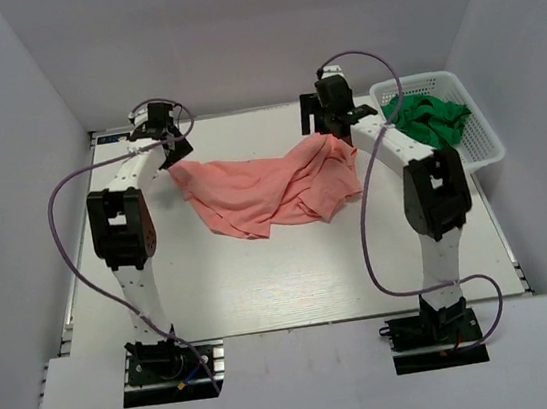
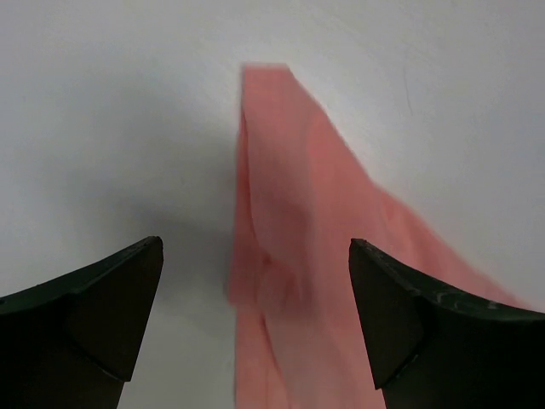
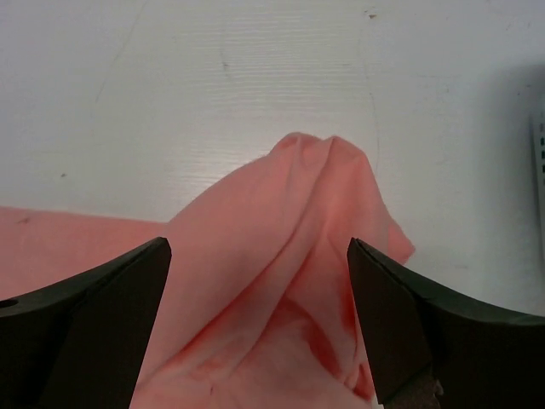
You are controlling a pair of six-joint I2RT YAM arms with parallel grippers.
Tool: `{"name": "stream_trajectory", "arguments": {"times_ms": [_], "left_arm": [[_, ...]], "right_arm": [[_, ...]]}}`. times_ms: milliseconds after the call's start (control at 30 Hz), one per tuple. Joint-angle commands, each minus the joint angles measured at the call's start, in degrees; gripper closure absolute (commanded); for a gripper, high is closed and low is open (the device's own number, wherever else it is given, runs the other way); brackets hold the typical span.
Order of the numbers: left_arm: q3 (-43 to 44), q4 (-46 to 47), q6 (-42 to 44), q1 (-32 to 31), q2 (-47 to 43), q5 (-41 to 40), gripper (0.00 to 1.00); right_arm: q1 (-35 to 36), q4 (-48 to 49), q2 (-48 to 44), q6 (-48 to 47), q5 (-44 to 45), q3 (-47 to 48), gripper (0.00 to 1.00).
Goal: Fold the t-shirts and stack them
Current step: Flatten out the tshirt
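A thin salmon-pink short-sleeved shirt [image 1: 267, 190] lies crumpled and drawn out sideways across the far half of the white table [image 1: 295, 292], well wrinkled, with loose folds sagging toward the near side. Its left end sits under the left gripper [image 1: 173, 149] and its right end rises in a small hump under the right gripper [image 1: 335, 116].

From the left wrist, the black fingers [image 2: 102, 307] stand wide apart with a blurred strip of pink cloth between them, touching neither. From the right wrist it is much the same: the fingers [image 3: 400, 315] are spread wide and the peak of cloth stands free between them. Neither gripper grips anything.

A bright green garment [image 1: 429, 118] is heaped in a white plastic lattice basket [image 1: 482, 142] at the far right corner, just beside the right arm.

The table is matt and pale, boxed in by plain white walls [image 1: 4, 149] on the left, right and far sides. Bare board runs from the shirt's near folds to the near edge, between the two arm bases. Purple cables [image 1: 67, 242] loop outward from each arm.
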Motion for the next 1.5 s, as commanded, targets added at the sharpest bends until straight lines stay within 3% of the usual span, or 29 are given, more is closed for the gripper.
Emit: {"name": "stream_trajectory", "arguments": {"times_ms": [0, 267, 400, 533, 833, 933, 1033, 1133, 1167, 1200, 1467], "left_arm": [[-8.7, -1.0, 3.8, -6.1, -13.3, 6.8, 0.0], [-23.5, -2.1, 5.9, -23.8, -24.1, 14.0, 0.0], [-28.0, -1.6, 7.2, -32.5, -24.1, 14.6, 0.1], [-31.2, 1.2, 7.2, -36.3, -23.6, 13.1, 0.19], [-29.4, 3.0, 7.2, -37.6, -15.4, 6.6, 0.29], [-29.4, 3.0, 7.2, -38.1, -13.5, 5.3, 0.43], [-29.4, 3.7, 7.2, -38.1, -12.7, 4.7, 0.47], [-28.9, 3.7, 7.2, -38.1, -12.0, 3.6, 0.67], [-28.3, 3.7, 7.2, -38.1, -12.0, 3.6, 0.96], [-27.7, 2.8, 5.5, -38.1, -12.0, 2.6, 1.0], [-28.8, 3.3, 4.7, -38.1, -19.2, 1.5, 1.0]], "right_arm": [[-0.1, -1.4, -10.4, 2.2, -3.4, -6.2, 0.1], [-1.8, -8.1, -27.9, 14.0, 3.2, -22.8, 0.1], [-3.1, -11.9, -30.7, 16.6, 4.9, -25.4, 0.1], [-3.8, -11.7, -33.0, 16.5, 2.9, -26.9, 0.1], [-4.9, -11.7, -35.4, 14.8, 1.5, -29.3, 0.1], [-4.9, -11.4, -35.9, 15.2, 1.8, -30.1, 0.1], [-5.3, -11.1, -36.2, 15.3, 1.3, -31.2, 0.1], [-5.5, -11.1, -36.1, 15.0, 0.2, -32.3, 0.1], [-5.5, -11.1, -35.7, 14.7, -0.4, -32.7, 0.1], [-5.6, -11.4, -35.8, 14.4, -1.0, -33.0, 0.1], [-5.5, -10.3, -32.3, 8.4, -5.4, -35.8, 0.15]]}}
